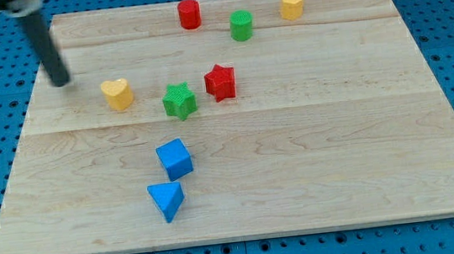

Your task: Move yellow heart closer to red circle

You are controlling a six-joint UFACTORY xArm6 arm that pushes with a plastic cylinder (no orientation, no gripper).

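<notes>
The yellow heart [118, 94] lies on the wooden board at the view's left. The red circle [189, 13] stands near the view's top, up and to the right of the heart. My tip [61, 80] rests on the board to the upper left of the yellow heart, a short gap away and not touching it. The rod slants up toward the view's top left corner.
A green star [179, 101] and a red star [221, 82] lie right of the heart. A green cylinder [241, 26] and a yellow hexagon [291, 4] stand near the top. A blue cube [175, 159] and a blue triangle [167, 200] lie lower down.
</notes>
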